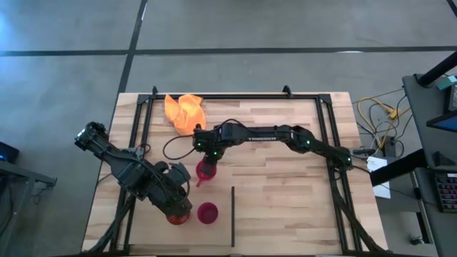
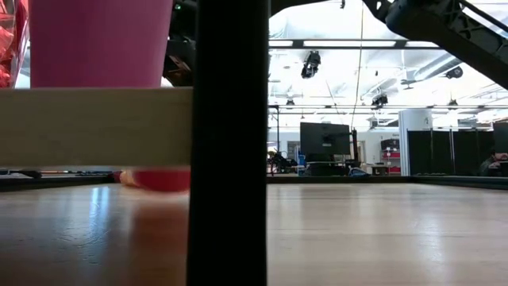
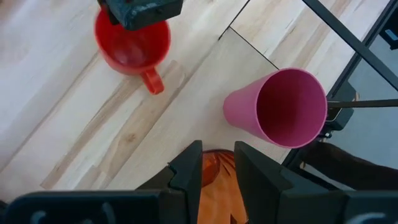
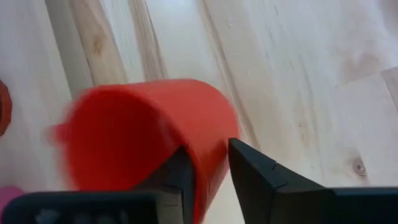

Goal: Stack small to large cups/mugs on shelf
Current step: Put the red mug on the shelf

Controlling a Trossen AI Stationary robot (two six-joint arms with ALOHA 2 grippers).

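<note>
Left hand (image 1: 178, 212): you find it at the lower left of the high view, near the front edge of the tabletop (image 1: 285, 207). Its fingers (image 3: 186, 171) are open to a narrow gap above the rim of the orange tumbler (image 3: 214, 190).
Orange tumbler: it sits under the left hand, just beside the magenta cup.
Magenta cup (image 1: 207, 213): you see it just right of the left hand, open mouth up. In the low view it fills the upper left, standing on a pale shelf board (image 2: 95, 127).
Right hand (image 1: 207, 163): it reaches to the middle of the high view, just beyond the two front cups. Its fingers (image 4: 252, 171) are opening to let go of the wall of the red mug (image 4: 143, 140), one inside the rim, one outside.
Red mug: just being let go in the right wrist view; its handle (image 3: 152, 83) shows in the left wrist view.
Orange cloth (image 1: 186, 112): crumpled at the far side, upper centre-left of the high view.
</note>
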